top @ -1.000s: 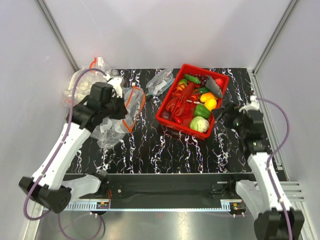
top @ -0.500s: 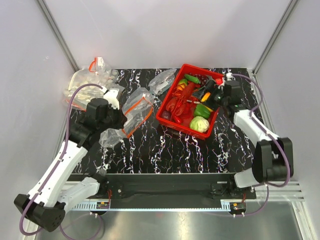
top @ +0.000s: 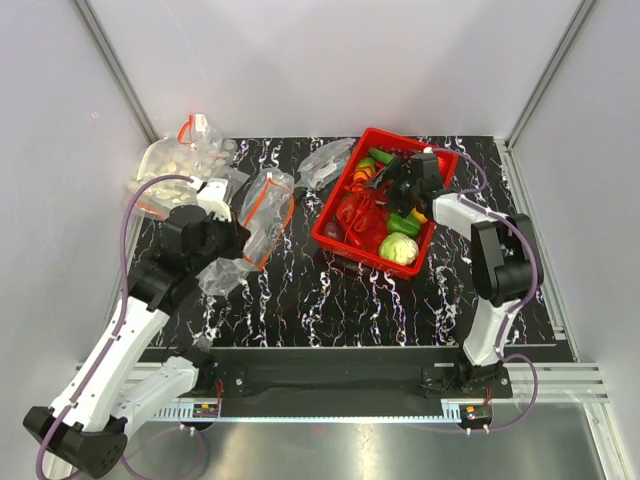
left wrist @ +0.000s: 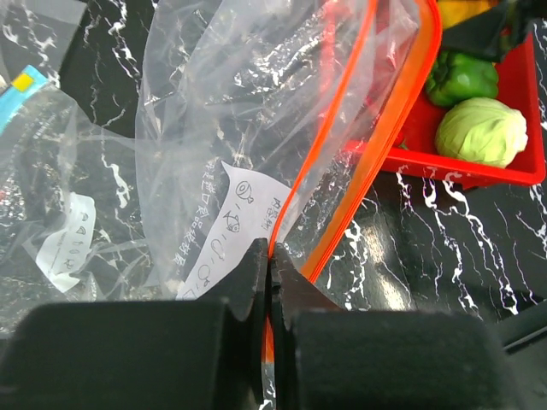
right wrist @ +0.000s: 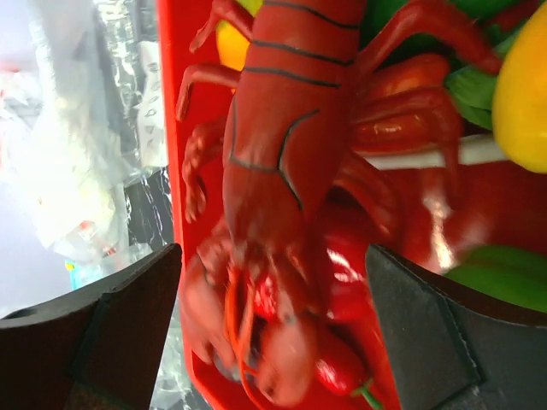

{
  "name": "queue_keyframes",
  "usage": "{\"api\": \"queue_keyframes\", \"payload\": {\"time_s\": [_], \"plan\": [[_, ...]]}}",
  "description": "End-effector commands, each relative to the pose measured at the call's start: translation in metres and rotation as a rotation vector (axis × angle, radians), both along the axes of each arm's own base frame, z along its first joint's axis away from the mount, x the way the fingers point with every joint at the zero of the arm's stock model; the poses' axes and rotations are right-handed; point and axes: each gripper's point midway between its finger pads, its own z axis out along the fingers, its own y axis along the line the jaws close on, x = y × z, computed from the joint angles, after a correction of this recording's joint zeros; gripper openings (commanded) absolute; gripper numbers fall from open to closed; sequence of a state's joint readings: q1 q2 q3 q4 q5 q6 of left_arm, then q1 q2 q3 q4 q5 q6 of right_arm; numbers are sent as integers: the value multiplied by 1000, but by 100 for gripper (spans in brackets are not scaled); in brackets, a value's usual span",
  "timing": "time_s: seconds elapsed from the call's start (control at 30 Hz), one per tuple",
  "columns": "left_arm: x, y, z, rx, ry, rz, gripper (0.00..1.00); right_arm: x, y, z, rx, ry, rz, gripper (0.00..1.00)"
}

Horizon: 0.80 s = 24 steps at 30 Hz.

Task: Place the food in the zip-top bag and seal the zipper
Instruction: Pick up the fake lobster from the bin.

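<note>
Left gripper (left wrist: 269, 256) clenched on zipper (left wrist: 342, 111), which runs toward the tray (left wrist: 479, 173); right gripper (right wrist: 273, 290) released, flanking the lobster (right wrist: 282, 128) along its long axis.

You see a glossy plastic lobster (right wrist: 282, 154) in the smooth red tray (right wrist: 171, 102). Beside that tray, the zip-top bag (left wrist: 222, 102) is clear, crinkly film.

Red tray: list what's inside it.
Lobster, green pepper, cabbage and a yellow piece show; the open right gripper above the tray covers others.

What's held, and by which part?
Left gripper pinches the clear plastic bag by its red-orange zip strip; right gripper, open over the red lobster, holds nothing.
</note>
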State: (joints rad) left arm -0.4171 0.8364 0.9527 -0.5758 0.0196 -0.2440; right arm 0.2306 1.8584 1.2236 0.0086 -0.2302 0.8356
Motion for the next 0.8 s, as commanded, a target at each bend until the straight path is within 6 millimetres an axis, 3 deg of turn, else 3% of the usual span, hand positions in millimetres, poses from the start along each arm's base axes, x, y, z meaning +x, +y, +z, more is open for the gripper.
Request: {"api": "queue_keyframes", "payload": {"time_s": [0.0,0.2,0.33,0.37,0.4,0.47,0.53,0.57,0.63,0.77], "plan": [[9,5,19,-12,-91,35,0,25,10,1,34,-22,-50,95],[9,1,16,-8,-76,14,0,42,41,-13,12,-15,14,88],[8,-2,12,-6,-57,-5,0,41,40,2,-7,-58,21,54],[8,-2,12,-3,-57,-5,0,38,33,-1,-30,-57,0,51],[8,-2,11,-2,-58,-4,0,36,29,18,-36,-104,-10,49],[10,-4,9,4,-52,-14,0,30,20,24,-70,-130,-27,49],[12,-4,4,20,-28,-17,0,23,14,48,-110,-184,-14,49],[14,-3,10,22,-33,-5,0,20,12,55,-126,-198,-6,39],[18,1,7,55,-5,16,0,10,6,70,-180,-217,26,35],[26,9,28,84,-22,63,0,-12,0,89,-247,-260,103,29]]}}
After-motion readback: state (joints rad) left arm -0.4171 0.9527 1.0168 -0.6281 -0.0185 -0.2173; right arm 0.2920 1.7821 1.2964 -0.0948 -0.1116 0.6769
